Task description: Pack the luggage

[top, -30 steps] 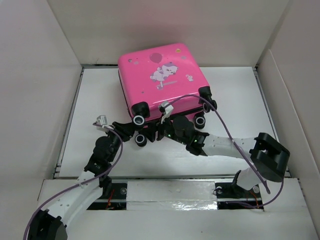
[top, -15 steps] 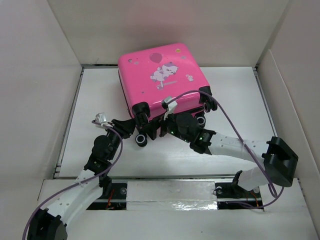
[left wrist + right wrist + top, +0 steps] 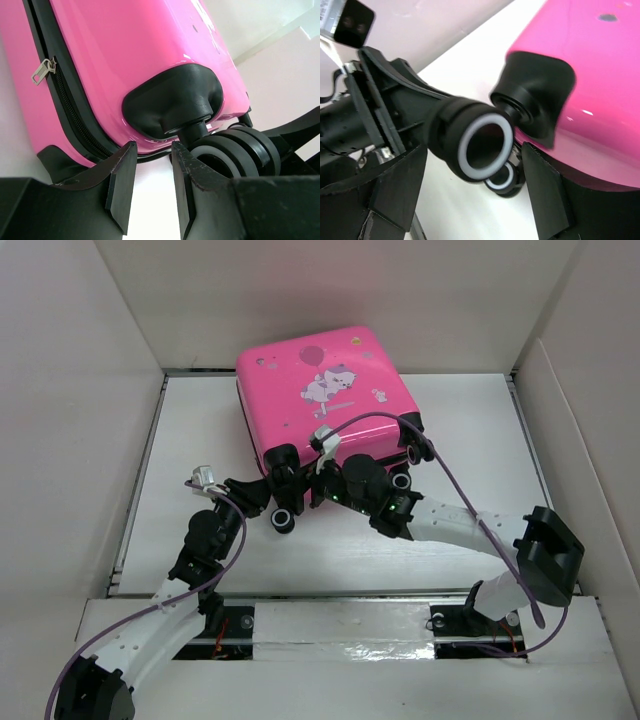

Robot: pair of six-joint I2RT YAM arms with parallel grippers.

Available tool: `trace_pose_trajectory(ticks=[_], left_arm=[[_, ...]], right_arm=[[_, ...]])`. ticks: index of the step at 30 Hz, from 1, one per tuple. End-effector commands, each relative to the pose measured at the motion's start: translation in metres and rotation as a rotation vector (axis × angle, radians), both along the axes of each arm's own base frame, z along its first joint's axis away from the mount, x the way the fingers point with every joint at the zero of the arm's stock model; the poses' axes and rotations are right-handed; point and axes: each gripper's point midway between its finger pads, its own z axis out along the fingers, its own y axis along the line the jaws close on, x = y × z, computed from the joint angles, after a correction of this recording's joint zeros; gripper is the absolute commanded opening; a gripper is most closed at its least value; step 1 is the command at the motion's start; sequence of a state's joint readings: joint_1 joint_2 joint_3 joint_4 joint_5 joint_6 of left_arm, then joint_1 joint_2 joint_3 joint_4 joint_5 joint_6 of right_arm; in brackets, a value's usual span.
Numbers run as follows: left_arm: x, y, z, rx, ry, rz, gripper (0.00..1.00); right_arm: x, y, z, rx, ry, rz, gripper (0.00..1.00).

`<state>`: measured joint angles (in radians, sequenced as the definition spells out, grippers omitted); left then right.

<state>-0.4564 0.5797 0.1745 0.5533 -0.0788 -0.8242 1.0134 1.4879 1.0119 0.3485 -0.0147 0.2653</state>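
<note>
We are seeing the pink luggage (image 3: 285, 415) lying closed and flat toward twelve o'clock on the table (image 3: 480, 440), wheels facing six; the lettering (image 3: 336, 406) under its cartoon animal (image 3: 328, 386) is blurring beyond reading. The right gripper (image 3: 472, 165) is gaping wide around one wheel (image 3: 482, 145), not pinching it. The left gripper (image 3: 152, 150) is standing narrowly parted, grasping nothing, the same wheel (image 3: 235, 152) at its three o'clock.

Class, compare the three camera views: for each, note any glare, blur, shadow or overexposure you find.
Top external: even, soft light, sharp throughout, only faint shadows around the luggage, glare on the shiny strip by the arm bases. Left wrist: pink shell crisp with bright reflections, white background washed out. Right wrist: softest view, the white-ringed wheel and its black housing look smeared.
</note>
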Motion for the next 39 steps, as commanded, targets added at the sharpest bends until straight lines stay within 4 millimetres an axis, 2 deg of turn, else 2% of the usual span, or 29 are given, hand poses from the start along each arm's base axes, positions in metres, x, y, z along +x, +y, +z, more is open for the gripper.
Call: trace_pose_trajectory(ticks=[1, 6, 10, 15, 17, 18, 24, 28, 30, 33, 34, 37, 38, 39], left_arm=[[-0.002, -0.006, 0.051, -0.059, -0.132, -0.033, 0.31], [-0.002, -0.007, 0.052, -0.06, -0.135, -0.036, 0.31], [-0.002, -0.008, 0.051, -0.06, -0.132, -0.041, 0.31], [-0.002, -0.009, 0.051, -0.06, -0.133, -0.047, 0.3], [-0.002, -0.009, 0.052, -0.059, -0.135, -0.048, 0.3], [-0.002, -0.009, 0.051, -0.059, -0.134, -0.048, 0.3], [-0.003, -0.009, 0.045, -0.042, -0.119, -0.048, 0.3], [-0.003, -0.005, 0.03, -0.01, -0.083, -0.034, 0.31], [-0.004, -0.002, 0.016, 0.014, -0.045, -0.021, 0.31], [-0.007, 0.003, -0.005, 0.063, -0.004, -0.008, 0.07], [-0.008, 0.004, -0.017, 0.091, 0.019, -0.011, 0.05], [-0.007, 0.004, -0.044, 0.144, 0.076, -0.018, 0.05], [-0.005, 0.002, -0.043, 0.151, 0.056, -0.022, 0.13], [-0.003, 0.0, -0.054, 0.175, 0.078, -0.032, 0.21]], right_arm=[[-0.002, 0.013, 0.033, 0.061, -0.055, 0.059, 0.82], [0.002, 0.017, 0.034, 0.055, -0.056, 0.055, 0.83], [0.005, 0.02, 0.024, 0.041, -0.038, 0.046, 0.83], [0.01, 0.024, 0.021, 0.039, -0.028, 0.049, 0.84], [0.014, 0.022, 0.021, 0.055, -0.028, 0.039, 0.81], [0.014, 0.022, 0.021, 0.061, -0.027, 0.04, 0.74], [0.013, 0.015, 0.027, 0.123, -0.024, 0.024, 0.65], [0.01, 0.013, 0.028, 0.172, 0.003, 0.041, 0.62], [0.007, 0.015, 0.029, 0.187, 0.004, 0.058, 0.62], [0.006, 0.014, 0.032, 0.21, 0.005, 0.057, 0.62], [0.005, 0.013, 0.033, 0.222, 0.008, 0.059, 0.62], [0.003, 0.014, 0.032, 0.226, 0.014, 0.069, 0.62], [0.003, 0.015, 0.032, 0.228, 0.015, 0.071, 0.62], [0.003, 0.015, 0.03, 0.227, 0.016, 0.074, 0.62]])
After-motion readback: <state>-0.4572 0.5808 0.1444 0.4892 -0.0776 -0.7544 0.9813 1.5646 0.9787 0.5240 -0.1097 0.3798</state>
